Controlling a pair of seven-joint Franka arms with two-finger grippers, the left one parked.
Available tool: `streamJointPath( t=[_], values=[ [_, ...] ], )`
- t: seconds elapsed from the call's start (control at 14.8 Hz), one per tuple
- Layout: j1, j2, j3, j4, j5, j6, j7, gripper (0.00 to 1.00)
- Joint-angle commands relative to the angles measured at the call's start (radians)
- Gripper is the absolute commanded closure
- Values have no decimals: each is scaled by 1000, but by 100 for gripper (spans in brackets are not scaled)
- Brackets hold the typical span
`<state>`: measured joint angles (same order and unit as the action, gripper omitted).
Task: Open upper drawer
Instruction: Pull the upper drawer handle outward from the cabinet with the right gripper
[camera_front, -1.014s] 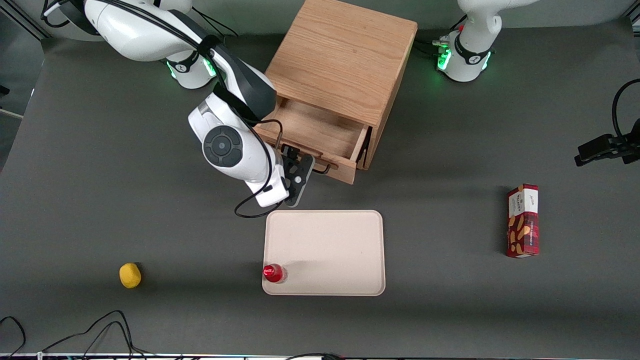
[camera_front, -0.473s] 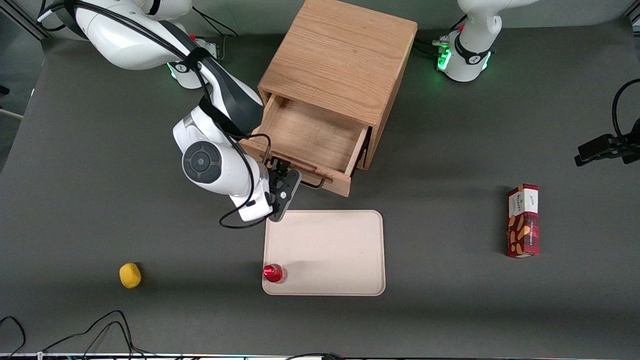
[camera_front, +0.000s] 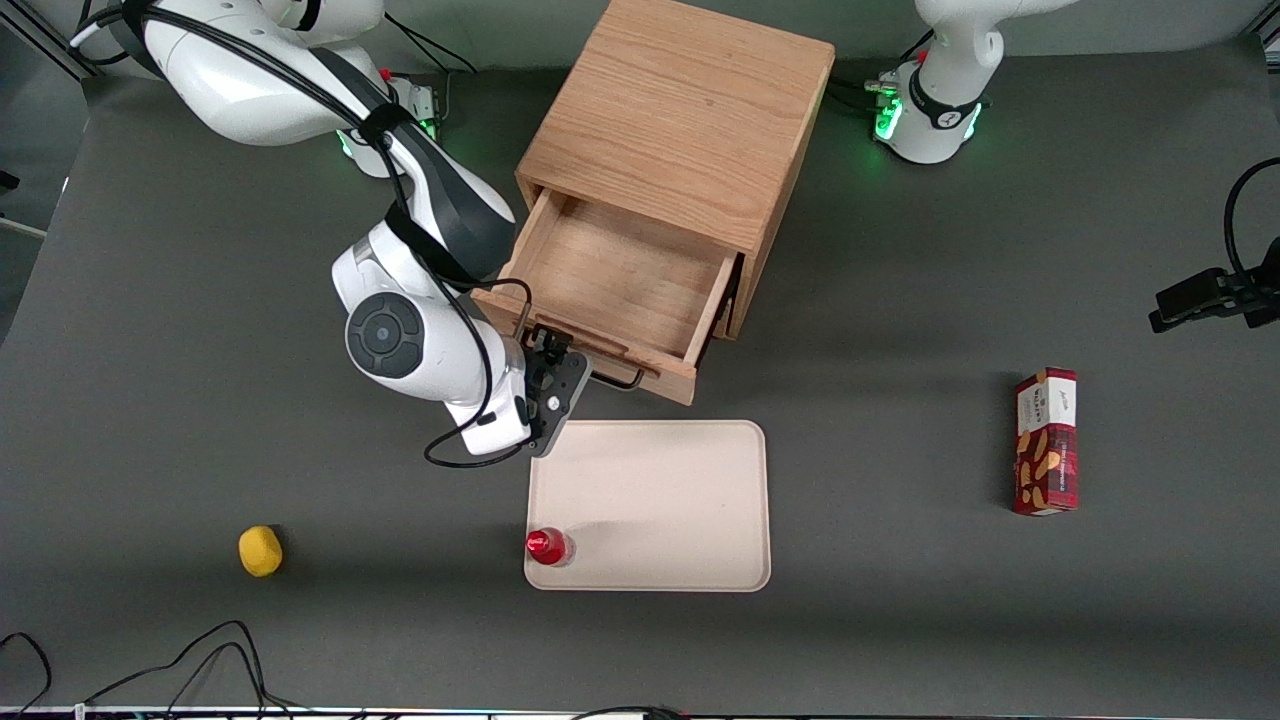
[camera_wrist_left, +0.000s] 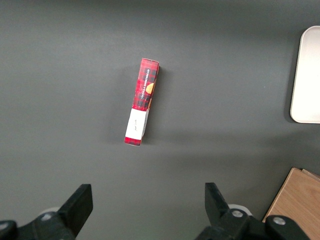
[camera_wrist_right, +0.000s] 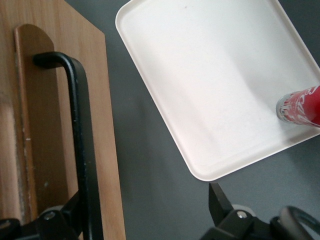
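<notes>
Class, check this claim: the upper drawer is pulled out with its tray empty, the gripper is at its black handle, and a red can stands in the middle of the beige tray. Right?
Not quite. The upper drawer is out and empty, with the gripper at its handle, but the red can stands in a corner of the beige tray, as the front view shows.

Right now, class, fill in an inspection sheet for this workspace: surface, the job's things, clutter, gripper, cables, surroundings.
Surface: dark grey table.
Job's things: upper drawer of the wooden cabinet pulled well out, its wooden tray bare; black wire handle on its front.
Clutter: beige tray in front of the drawer with a red can upright in its corner; yellow ball toward the working arm's end; red snack box toward the parked arm's end.
Gripper: right gripper at the handle, fingers open either side of the bar.
Cables: loose black cables at the table edge nearest the front camera.
Surroundings: pale wall behind the table, floor and metal rails at the left.
</notes>
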<state>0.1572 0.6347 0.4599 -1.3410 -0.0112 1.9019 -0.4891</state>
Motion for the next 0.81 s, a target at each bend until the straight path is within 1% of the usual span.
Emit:
streamJointPath(
  t=[0.0, 0.74],
  values=[
    [-2, 51, -9, 72, -10, -7, -20, 0],
    [-16, 63, -47, 120, -9, -7, -40, 0]
  ],
)
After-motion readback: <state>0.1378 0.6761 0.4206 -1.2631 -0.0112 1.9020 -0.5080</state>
